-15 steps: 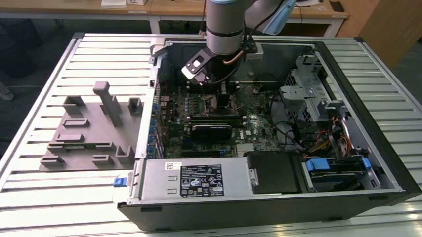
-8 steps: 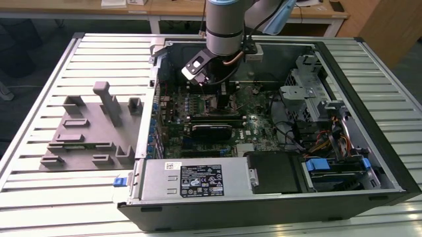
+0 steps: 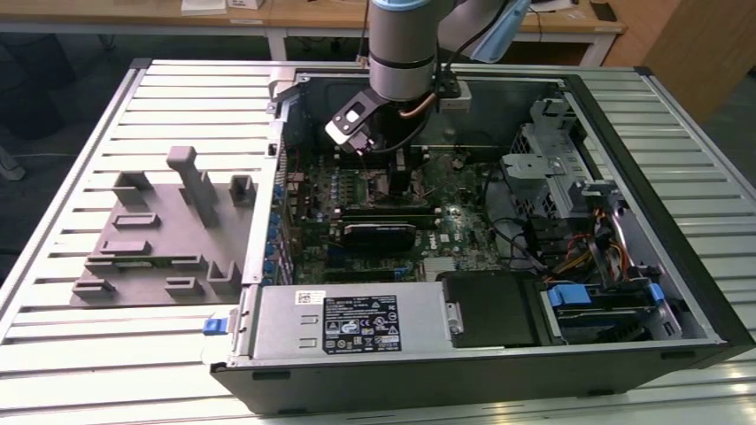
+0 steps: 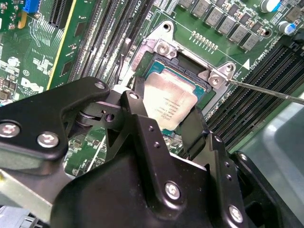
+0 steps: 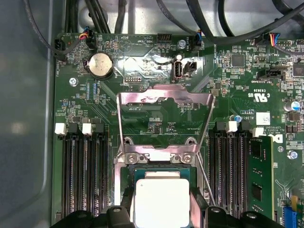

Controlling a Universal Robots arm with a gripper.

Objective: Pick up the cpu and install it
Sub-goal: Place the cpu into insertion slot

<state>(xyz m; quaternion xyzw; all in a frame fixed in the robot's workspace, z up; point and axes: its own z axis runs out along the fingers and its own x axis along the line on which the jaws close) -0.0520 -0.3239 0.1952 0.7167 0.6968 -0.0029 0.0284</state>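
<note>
The cpu (image 5: 161, 197), silvery top up, sits square inside the open socket (image 4: 164, 50) on the motherboard (image 5: 95, 104). I cannot tell whether it is fully seated or a hair above the bed. My gripper (image 4: 166, 111) is pinching it: in the second wrist view my black fingers (image 4: 140, 123) press against two opposite edges of the chip.

In the first wrist view the metal load plate (image 5: 164, 97) stands tipped up behind the socket. The thin lever (image 4: 266, 90) juts out to one side, unlatched.

In the exterior view I am reaching down at the upper middle of the frame into the open computer case (image 3: 473, 372). The grey tray (image 3: 154, 239) lies on the table (image 3: 71, 354) well apart, at the exterior view's left.

I judge I am at the placing step. It calls for keeping the chip level and lined up with the socket walls, with no sideways push.
</note>
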